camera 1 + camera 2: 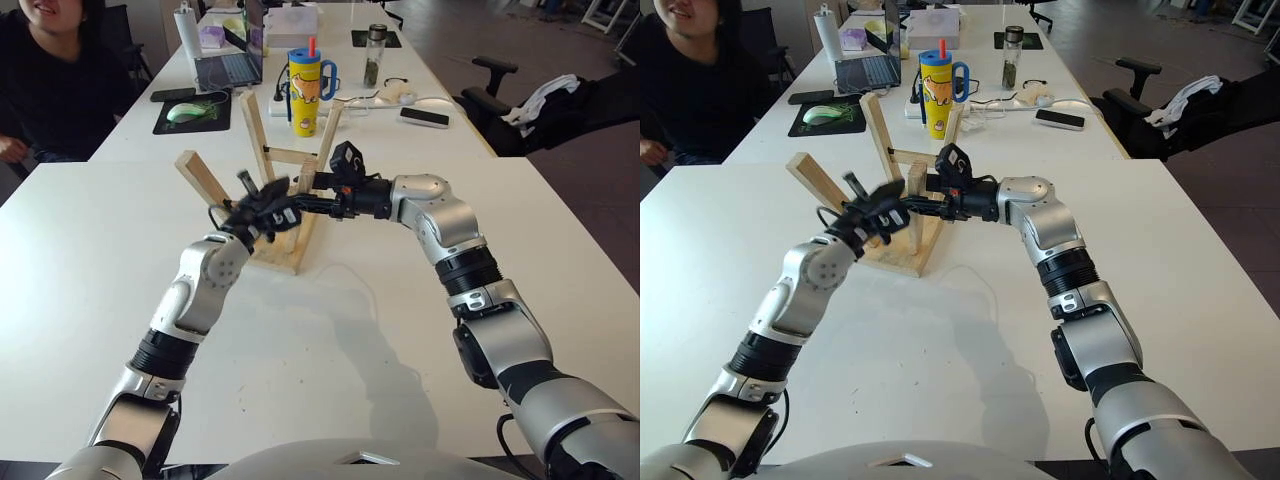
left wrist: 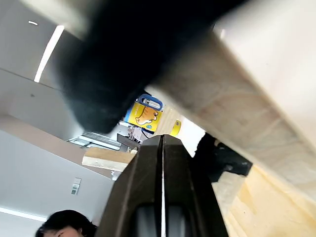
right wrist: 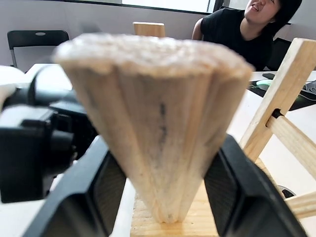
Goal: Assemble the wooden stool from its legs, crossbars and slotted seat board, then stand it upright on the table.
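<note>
The wooden stool lies upside down on the white table, its seat board (image 1: 285,252) flat and its legs pointing up. Two tall legs (image 1: 254,135) (image 1: 329,128) are joined by a crossbar (image 1: 290,155), and another leg (image 1: 200,177) leans to the left. My right gripper (image 3: 165,197) is shut on the end of a short upright leg (image 3: 158,123), with a finger (image 3: 106,192) on each side. My left gripper (image 1: 262,212) sits against the stool just left of it. Its fingers (image 2: 148,187) are pressed together beside a wooden part (image 2: 256,113).
Behind the stool stand a yellow cup (image 1: 306,90), a laptop (image 1: 228,68), a mouse on a pad (image 1: 185,112), a phone (image 1: 424,117) and a jar (image 1: 375,55). A chair with clothes (image 1: 540,105) is at the far right. Bare tabletop (image 1: 100,290) spreads in front.
</note>
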`<state>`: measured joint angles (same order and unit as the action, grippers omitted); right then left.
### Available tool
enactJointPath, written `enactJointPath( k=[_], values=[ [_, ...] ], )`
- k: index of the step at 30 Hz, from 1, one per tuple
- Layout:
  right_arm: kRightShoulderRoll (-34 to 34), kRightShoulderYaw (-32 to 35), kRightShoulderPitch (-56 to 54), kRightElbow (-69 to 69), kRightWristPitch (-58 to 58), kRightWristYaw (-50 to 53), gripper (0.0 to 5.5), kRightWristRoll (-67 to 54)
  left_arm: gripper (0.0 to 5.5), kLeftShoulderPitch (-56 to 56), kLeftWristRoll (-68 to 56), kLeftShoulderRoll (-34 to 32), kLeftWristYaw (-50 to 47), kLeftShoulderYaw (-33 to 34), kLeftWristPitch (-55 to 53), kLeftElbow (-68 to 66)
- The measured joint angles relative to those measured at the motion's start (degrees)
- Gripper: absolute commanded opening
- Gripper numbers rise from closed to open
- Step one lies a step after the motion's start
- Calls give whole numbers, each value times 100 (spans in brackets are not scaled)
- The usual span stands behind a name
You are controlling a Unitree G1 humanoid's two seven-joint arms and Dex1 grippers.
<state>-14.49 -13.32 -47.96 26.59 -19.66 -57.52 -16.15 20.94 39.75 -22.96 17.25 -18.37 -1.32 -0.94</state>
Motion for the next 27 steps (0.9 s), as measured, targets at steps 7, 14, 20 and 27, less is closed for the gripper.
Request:
enactJointPath(
  k=[7, 14, 20, 27],
  values=[
    [-12, -68, -16, 17, -2, 21, 207, 0, 0, -149, -626, 324, -22, 265, -271, 90],
    [-22, -67, -53, -11, -1, -6, 207, -20, 0, -624, -1618, 641, -750, 1290, 62, 1063],
    [-77, -43, -21, -60, 0, -8, 207, -65, 0, -2299, -1907, 347, -428, 1312, 76, 1076],
    [-104, -42, -9, -57, 3, -14, 207, -110, 0, -2297, -2034, 537, -314, 1009, 8, 671]
  ],
)
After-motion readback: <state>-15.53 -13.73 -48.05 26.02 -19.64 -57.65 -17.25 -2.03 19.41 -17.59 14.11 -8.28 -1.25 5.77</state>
